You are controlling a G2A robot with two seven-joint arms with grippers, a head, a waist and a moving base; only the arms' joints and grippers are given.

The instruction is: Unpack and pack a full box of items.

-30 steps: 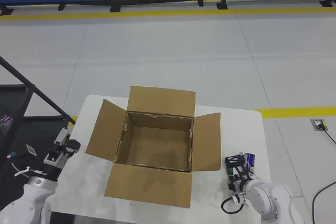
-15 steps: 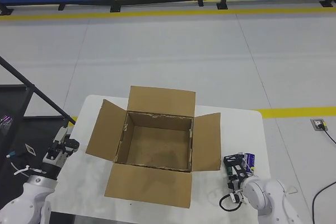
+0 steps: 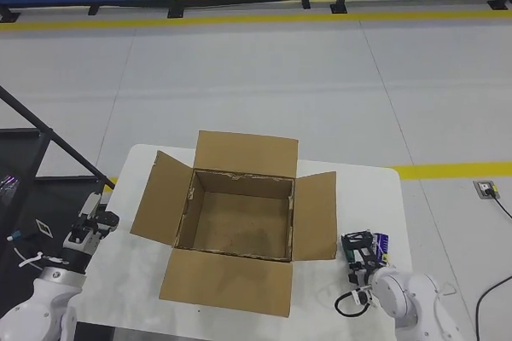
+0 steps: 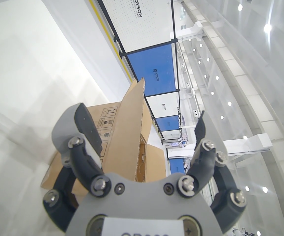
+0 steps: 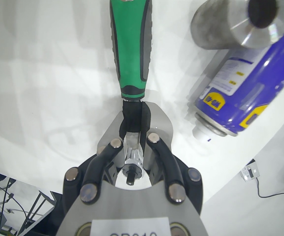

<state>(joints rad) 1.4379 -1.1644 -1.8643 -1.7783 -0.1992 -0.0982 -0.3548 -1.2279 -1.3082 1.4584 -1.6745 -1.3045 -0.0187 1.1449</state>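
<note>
green-handled ratchet (image 5: pixel 130 37) in right tool (image 5: pixel 134 120)

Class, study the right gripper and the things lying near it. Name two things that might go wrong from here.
1. The right gripper is shut on the ratchet wrench near its head, so the long green handle may swing or slip when lifted.
2. The blue spray can lies on its side near the edge of the table; a swinging handle might send it rolling off.
</note>
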